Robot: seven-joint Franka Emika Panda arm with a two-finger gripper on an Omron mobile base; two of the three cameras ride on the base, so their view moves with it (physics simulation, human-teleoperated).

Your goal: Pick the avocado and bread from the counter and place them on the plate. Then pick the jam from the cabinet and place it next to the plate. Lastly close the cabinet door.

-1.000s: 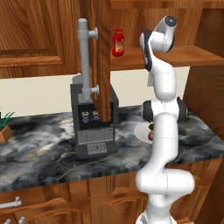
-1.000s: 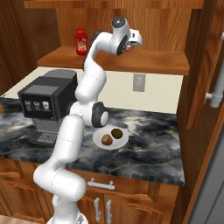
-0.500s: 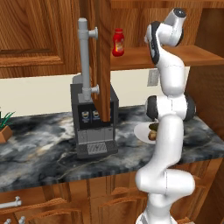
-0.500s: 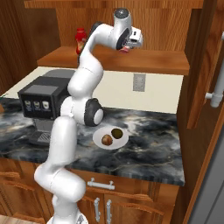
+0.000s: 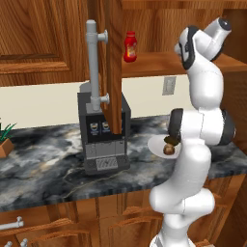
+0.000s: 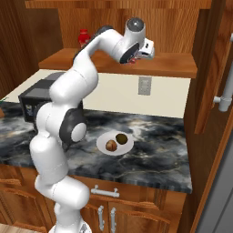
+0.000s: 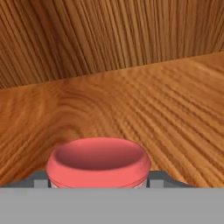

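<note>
At the cabinet shelf point(image 6: 170, 67), the gripper point(image 6: 135, 59) was found reaching into the open cabinet point(image 6: 113, 20), its wrist above and the claw low over the shelf board. In the hand view the gripper point(image 7: 99, 182) stood at 6 o'clock with the jam point(image 7: 98, 162) directly between its dark fingertips point(image 7: 41, 180). The jar's pink-red rim lay just beside each tip. The claw was clenched on the jar. The jam was held upright off the wooden shelf point(image 7: 175, 109), with the cabinet's back wall point(image 7: 109, 35) running across from 9 to 3 o'clock.

In the right base view, a red bottle point(image 6: 83, 37) stood on the same shelf at about 9 o'clock from the claw, well apart from it. A wall outlet point(image 6: 144, 85) sat at roughly 5 o'clock beneath the shelf.

On the counter point(image 6: 159, 150) below, at 6 o'clock from the claw, lay the plate point(image 6: 101, 140). It carried the bread point(image 6: 110, 145) and the avocado point(image 6: 121, 138) side by side, the avocado at 2 o'clock from the bread. The coffee machine point(image 6: 38, 98) stood at 9 o'clock from the plate.

The cabinet door point(image 5: 114, 62) stood open, edge-on in the left base view, with its bar handle point(image 5: 92, 72) at 9 o'clock beside it and the coffee machine point(image 5: 103, 140) below. A plant point(image 5: 4, 137) sat at the counter's far 9 o'clock end.
</note>
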